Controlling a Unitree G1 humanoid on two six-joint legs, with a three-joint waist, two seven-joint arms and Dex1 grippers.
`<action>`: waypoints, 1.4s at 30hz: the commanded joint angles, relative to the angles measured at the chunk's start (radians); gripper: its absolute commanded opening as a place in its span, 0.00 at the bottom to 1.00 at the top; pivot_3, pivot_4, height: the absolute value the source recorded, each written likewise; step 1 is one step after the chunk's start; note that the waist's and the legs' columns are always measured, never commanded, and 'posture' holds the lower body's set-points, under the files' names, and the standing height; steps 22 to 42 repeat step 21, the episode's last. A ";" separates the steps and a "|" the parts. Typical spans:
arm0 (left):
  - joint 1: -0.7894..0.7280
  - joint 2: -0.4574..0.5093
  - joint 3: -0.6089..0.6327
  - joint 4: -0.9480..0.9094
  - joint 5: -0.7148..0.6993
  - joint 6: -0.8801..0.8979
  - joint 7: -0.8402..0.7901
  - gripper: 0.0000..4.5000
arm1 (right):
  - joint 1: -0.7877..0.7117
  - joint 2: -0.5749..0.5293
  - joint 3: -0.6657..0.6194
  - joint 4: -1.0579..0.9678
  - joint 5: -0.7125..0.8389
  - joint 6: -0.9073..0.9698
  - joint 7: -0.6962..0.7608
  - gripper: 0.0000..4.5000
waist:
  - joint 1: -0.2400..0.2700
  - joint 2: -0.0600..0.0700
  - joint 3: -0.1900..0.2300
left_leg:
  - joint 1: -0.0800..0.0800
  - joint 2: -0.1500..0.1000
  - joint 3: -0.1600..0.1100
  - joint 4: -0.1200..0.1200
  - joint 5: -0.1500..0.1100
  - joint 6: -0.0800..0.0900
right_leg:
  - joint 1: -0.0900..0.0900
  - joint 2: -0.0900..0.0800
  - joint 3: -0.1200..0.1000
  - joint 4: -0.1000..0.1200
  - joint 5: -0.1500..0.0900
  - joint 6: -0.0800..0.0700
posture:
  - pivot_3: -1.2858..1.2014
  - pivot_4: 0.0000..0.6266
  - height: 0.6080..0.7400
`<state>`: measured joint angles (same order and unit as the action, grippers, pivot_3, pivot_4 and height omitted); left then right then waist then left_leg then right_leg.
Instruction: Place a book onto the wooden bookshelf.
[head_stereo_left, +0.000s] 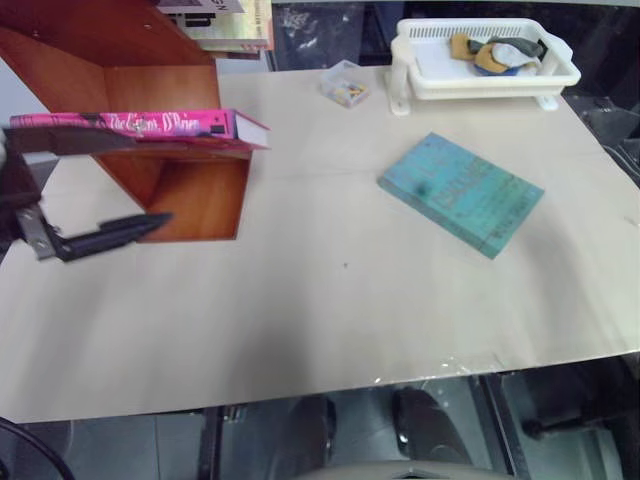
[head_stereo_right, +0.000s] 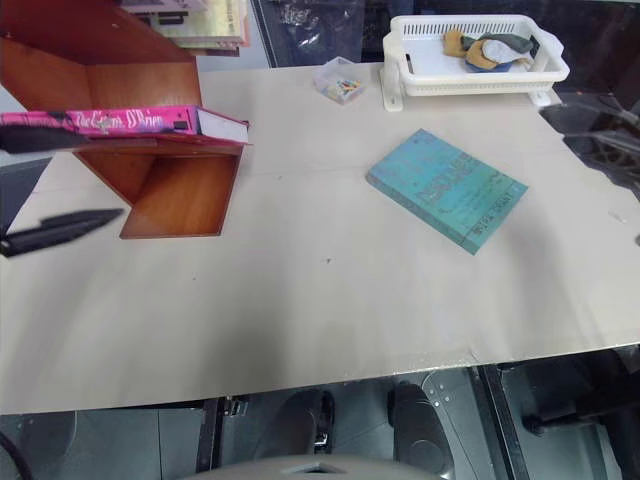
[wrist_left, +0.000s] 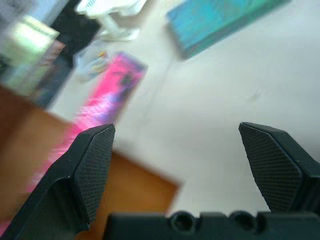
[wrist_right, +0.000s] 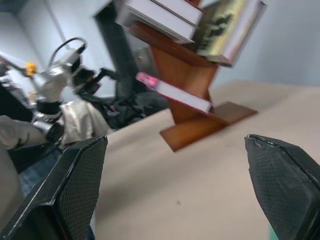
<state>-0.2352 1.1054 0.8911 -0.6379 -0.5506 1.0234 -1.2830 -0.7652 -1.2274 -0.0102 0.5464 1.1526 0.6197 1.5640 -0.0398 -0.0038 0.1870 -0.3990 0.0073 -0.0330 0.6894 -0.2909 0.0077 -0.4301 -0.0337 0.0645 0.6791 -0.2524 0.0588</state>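
Book (head_stereo_left: 150, 124) lies flat on a shelf (head_stereo_left: 190, 190) board, spine out, corner overhanging. Looks stiff, moderately heavy, glossy cover, so likely slippery; pinch across its thickness near the spine. Left gripper (head_stereo_left: 90, 190) fingers spread, empty; right gripper (wrist_right: 175, 185) fingers spread too.

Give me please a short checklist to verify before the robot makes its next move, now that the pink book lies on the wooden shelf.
1. The book lies flat on a board of the wooden bookshelf: ok.
2. Book fully supported: not ok, its page end juts past the board's edge.
3. Left gripper released: ok, fingers wide apart, nothing between them.
4. Left gripper away from the book: cannot tell, one finger overlaps its spine in the head views.
5. Right gripper empty: ok, fingers apart, nothing between.
6. Teal book and white basket lie apart from the shelf: ok.
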 joint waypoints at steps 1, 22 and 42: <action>-0.010 -0.119 0.087 -0.097 -0.086 0.127 0.176 0.99 | 0.063 -0.056 -0.018 0.017 -0.045 -0.061 0.050 1.00 | 0.001 0.000 0.000 | 0.000 0.000 0.000 0.000 0.000 0.000 | 0.000 0.000 0.000 0.000 0.000 0.000 | 0.52 0.24 1.00; 0.713 -0.484 -0.176 -0.245 0.011 -0.212 0.377 0.99 | 0.296 -0.047 0.205 0.235 -0.413 -0.549 0.050 1.00 | -0.001 0.000 -0.002 | 0.022 0.000 0.002 0.000 0.000 0.000 | 0.021 0.001 0.003 -0.001 0.000 0.000 | 0.52 0.24 1.00; 0.713 -0.484 -0.176 -0.245 0.011 -0.212 0.377 0.99 | 0.296 -0.047 0.205 0.235 -0.413 -0.549 0.050 1.00 | -0.001 0.000 -0.002 | 0.022 0.000 0.002 0.000 0.000 0.000 | 0.021 0.001 0.003 -0.001 0.000 0.000 | 0.52 0.24 1.00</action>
